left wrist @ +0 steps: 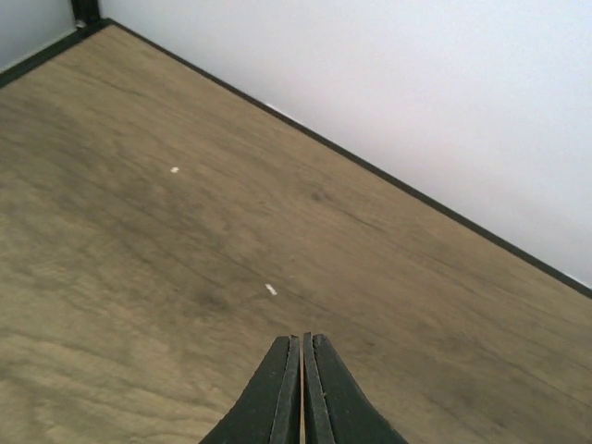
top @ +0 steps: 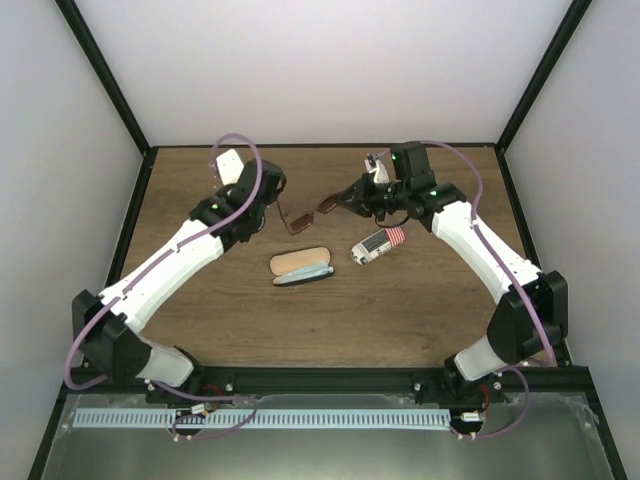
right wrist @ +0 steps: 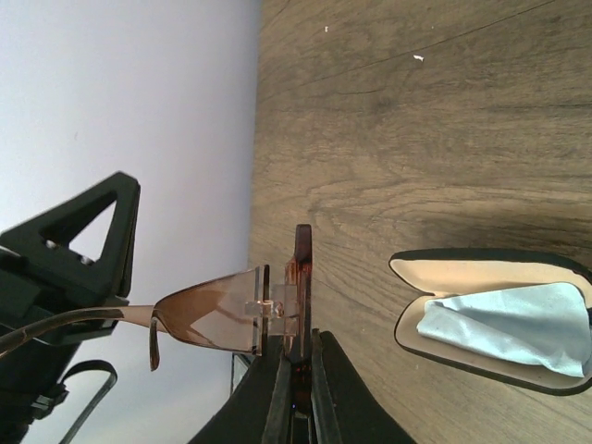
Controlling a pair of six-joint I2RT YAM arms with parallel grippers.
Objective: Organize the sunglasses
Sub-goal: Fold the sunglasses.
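Top external view: right gripper (top: 348, 200) clamped on the slim sunglasses (top: 308, 213), reddish-brown frame, amber lenses, at 12 o'clock from the open tan oval case (top: 300, 266); left gripper (left wrist: 302, 339) fingers pressed together, holding nothing.

Brown wood-grain table (top: 420, 310), open tan case (top: 295, 261) lying flat near its middle (a light blue cloth (top: 305, 277) sits inside it), striped case (top: 377, 246) close by on its right, not touching, two tiny white specks (left wrist: 270, 289) on bare wood.
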